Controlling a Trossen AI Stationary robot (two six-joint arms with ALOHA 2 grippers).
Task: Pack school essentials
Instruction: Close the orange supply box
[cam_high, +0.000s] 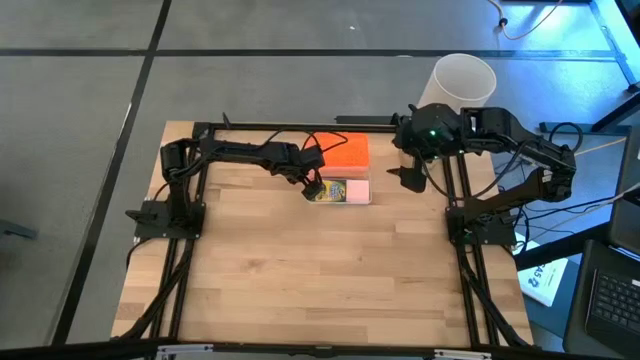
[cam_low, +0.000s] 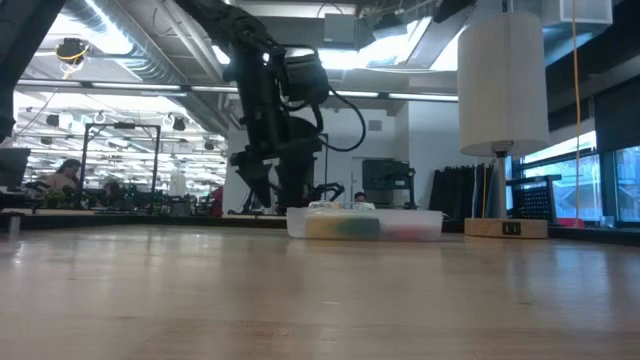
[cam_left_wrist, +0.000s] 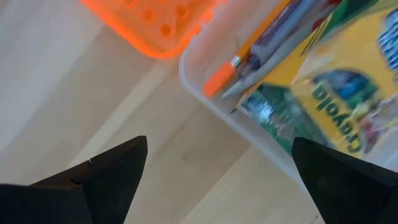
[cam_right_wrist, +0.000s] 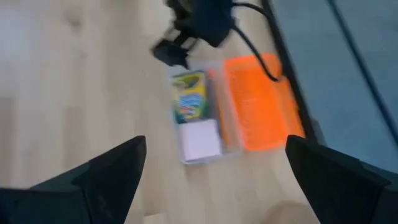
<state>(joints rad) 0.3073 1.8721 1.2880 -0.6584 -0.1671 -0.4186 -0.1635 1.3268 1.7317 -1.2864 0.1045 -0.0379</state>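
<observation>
A clear plastic box stands on the table near its far edge. In it lie the yellow-green crayon box, a thin orange pencil, a purple pen and a pale square pad. The red-handled scissors lie there too, beside the pen. My left gripper hovers open just above the box's left end; in its wrist view the fingers stand on either side of the box's corner. My right gripper is open, raised to the right of the box, looking down on it.
The orange lid lies flat on the table against the box's far side. A tall white cylinder stands beyond the table's far right corner. Bare wood stretches from the box to the near edge.
</observation>
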